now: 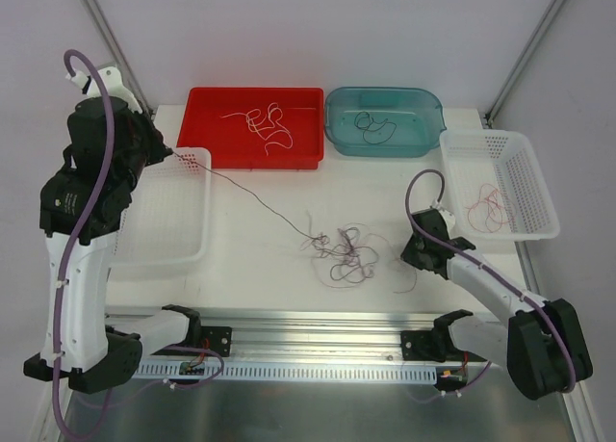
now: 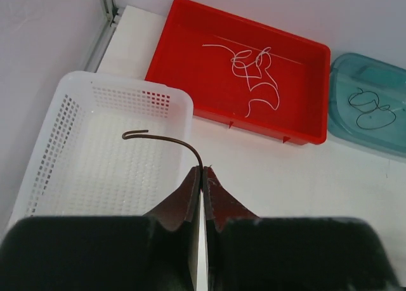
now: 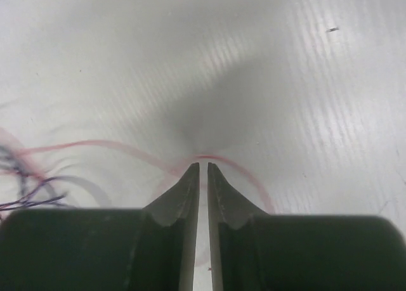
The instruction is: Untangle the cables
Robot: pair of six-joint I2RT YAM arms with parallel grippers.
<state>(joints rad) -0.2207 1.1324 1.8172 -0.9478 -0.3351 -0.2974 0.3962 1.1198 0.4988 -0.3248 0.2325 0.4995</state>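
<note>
The tangle of thin cables point(image 1: 346, 254), white, black, red-pink and purple, lies on the table's middle. My left gripper point(image 1: 171, 154) is raised over the corner of the left white basket point(image 1: 188, 232), shut on a dark cable point(image 1: 250, 194) that runs taut down to the tangle. In the left wrist view the cable's end point(image 2: 171, 140) curls out from the closed tips of the left gripper point(image 2: 203, 170). My right gripper point(image 1: 416, 255) is low at the tangle's right side. In the right wrist view the jaws of the right gripper point(image 3: 203, 165) stand a narrow slit apart, with a red-pink cable point(image 3: 244, 169) arcing at the tips.
A red tray point(image 1: 204, 124) at the back holds white cables point(image 2: 254, 75). A teal tub point(image 1: 337, 134) beside it holds a black cable point(image 1: 373, 126). The right white basket point(image 1: 525, 232) holds red-pink cables point(image 1: 489, 206). More purple and dark strands point(image 3: 25, 199) lie left of the right gripper.
</note>
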